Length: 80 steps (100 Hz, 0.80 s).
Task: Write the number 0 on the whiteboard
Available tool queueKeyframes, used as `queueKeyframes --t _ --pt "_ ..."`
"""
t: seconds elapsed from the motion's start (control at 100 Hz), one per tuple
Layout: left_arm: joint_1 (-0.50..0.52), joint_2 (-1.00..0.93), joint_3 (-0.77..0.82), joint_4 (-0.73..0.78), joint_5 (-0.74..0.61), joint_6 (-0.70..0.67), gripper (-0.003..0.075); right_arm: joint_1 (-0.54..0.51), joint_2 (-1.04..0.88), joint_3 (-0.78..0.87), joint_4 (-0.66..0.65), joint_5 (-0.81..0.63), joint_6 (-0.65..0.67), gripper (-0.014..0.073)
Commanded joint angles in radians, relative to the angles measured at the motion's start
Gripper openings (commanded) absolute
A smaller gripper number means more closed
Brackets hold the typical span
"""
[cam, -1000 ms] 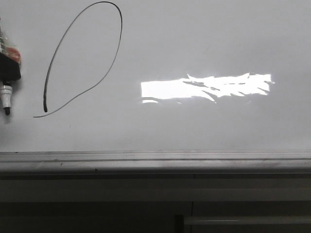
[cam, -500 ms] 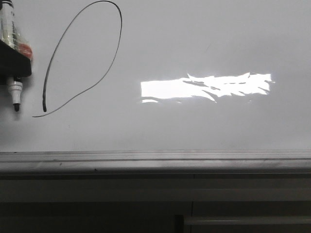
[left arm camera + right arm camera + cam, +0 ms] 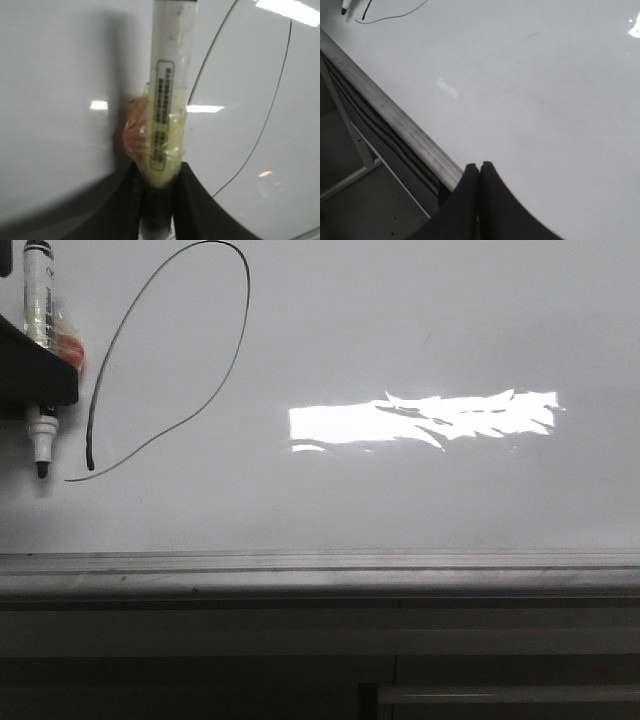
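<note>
The number 0 is a thin black tilted loop at the upper left of the whiteboard, with a short tail at its lower left. My left gripper is shut on a white marker wrapped in clear and orange tape. The marker's black tip points down, just left of the loop's thick lower end. In the left wrist view the fingers clamp the marker, and the loop's line runs beside it. My right gripper is shut on nothing, over the board near its ledge.
A grey metal ledge runs along the board's near edge, with dark shelving below it. A bright rectangular glare patch lies at mid-board. The right wrist view catches the marker tip and the loop's tail far off.
My left gripper and the marker have shifted right, closer to the loop's lower end. The drawn line looks unchanged. The right arm's motion cannot be judged.
</note>
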State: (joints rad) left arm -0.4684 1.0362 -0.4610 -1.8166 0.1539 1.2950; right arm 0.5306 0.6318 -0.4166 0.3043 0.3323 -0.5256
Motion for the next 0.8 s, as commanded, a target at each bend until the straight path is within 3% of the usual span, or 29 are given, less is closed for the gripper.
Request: queueKeyframes --t 0.0,0.42,0.52,0.79 --pt "0.001 0.002 -0.025 -0.006 0.009 0.001 -0.002 -0.007 0.004 -0.029 0.01 -0.076 0.003 -0.0069" --pt "0.001 0.002 -0.025 -0.006 -0.024 0.001 -0.0004 -0.007 0.004 -0.029 0.01 -0.076 0.003 -0.0069" --pt "0.001 0.002 -0.025 -0.006 -0.024 0.001 0.0067 -0.007 0.004 -0.029 0.01 -0.076 0.003 -0.0069" --pt "0.001 0.002 -0.025 -0.006 -0.044 0.001 0.0359 -0.007 0.004 -0.029 0.011 -0.076 0.003 -0.0069"
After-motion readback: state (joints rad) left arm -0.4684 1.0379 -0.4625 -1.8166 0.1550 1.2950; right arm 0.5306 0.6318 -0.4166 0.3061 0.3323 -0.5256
